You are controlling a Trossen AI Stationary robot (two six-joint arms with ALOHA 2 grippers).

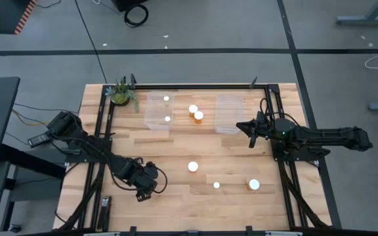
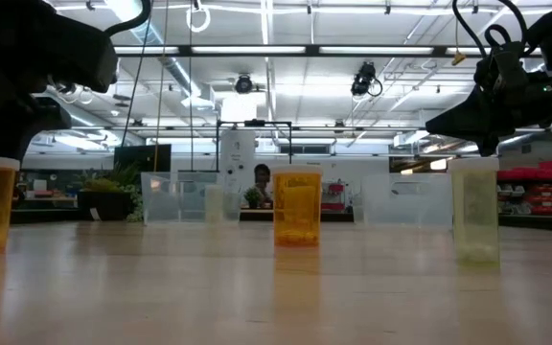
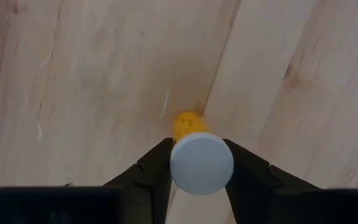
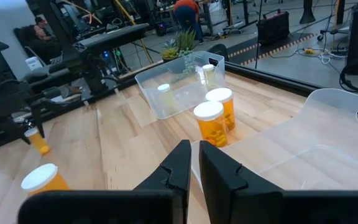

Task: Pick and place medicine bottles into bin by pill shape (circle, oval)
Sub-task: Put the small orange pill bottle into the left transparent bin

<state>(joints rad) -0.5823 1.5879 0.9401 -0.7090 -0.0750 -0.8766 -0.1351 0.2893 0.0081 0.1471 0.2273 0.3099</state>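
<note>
Your table point(image 1: 176, 147): two clear bins point(image 1: 159, 111) at far edge. Left gripper point(image 3: 201, 163), near front-left, fingers closing on a white-capped amber bottle point(image 3: 202, 163), standing on the wood. Right gripper point(image 4: 194, 165) beside right bin point(image 4: 328, 134), fingers nearly together, holding nothing.

Left gripper point(image 3: 201, 163) covers most of its medicine bottle point(image 3: 201, 160); only cap and an amber sliver show. Pill shapes too small to tell in all 4 views.
</note>
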